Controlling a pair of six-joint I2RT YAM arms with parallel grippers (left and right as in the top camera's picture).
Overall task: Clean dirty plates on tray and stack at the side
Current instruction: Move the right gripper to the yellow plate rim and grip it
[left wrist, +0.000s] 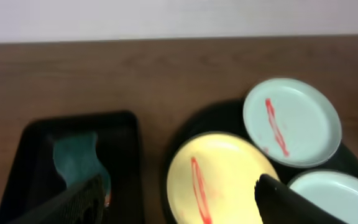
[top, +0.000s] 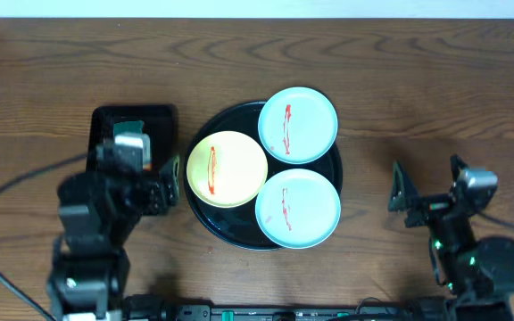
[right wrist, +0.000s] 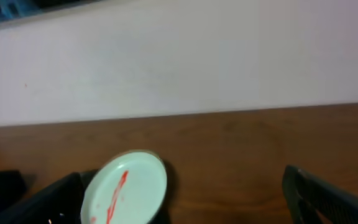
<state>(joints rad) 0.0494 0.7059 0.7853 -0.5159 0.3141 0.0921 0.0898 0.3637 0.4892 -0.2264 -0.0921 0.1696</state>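
You've got left fingers point(left wrist: 291, 202) and right fingers point(right wrist: 328, 199) gaping empty; the yellow plate point(left wrist: 222, 174) just ahead of the left pair seems perched on the tray point(left wrist: 213, 118) rim, so a careless press could tip it.

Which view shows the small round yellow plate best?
The overhead view: the small round yellow plate lies almost whole on the round black tray. The left wrist view cuts off its lower part; the right wrist view does not show it.
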